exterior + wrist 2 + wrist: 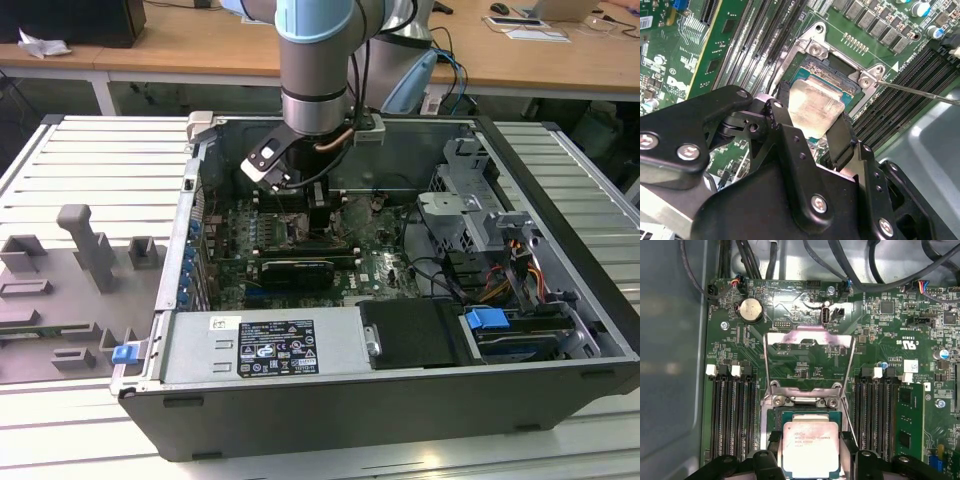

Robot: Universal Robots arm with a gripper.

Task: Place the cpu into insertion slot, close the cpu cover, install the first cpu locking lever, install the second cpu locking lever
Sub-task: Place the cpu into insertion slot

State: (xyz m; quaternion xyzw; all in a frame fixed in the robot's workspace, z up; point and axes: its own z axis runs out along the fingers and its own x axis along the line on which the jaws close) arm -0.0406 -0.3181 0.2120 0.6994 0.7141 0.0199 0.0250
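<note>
Grey slatted worktop (90,160) carries an open computer case (420,420) lying on its side, with wooden desks behind it. In the exterior view the arm (315,80) reaches straight down into the case, over the green motherboard (235,240). A grey power supply box (265,345) lies along the near wall. Grey fixture blocks (85,250) stand on the worktop at the exterior view's left.

In the second wrist view the jaws are narrowed onto the cpu (815,107), one black finger (782,117) against each of two opposite edges. The cpu sits over the insertion slot (832,65), whose dark rim shows beyond it. Whether the chip is seated or just above the slot cannot be told. A thin metal rod (920,93) runs away from a corner bracket of the slot.

In the first wrist view the cpu (810,450) shows its silvery face between the jaws, again over the insertion slot (810,413). The cpu cover (810,335) stands open on the far side of the slot, green board visible through its cut-out. Long black memory slots (732,415) flank the slot on both sides.
</note>
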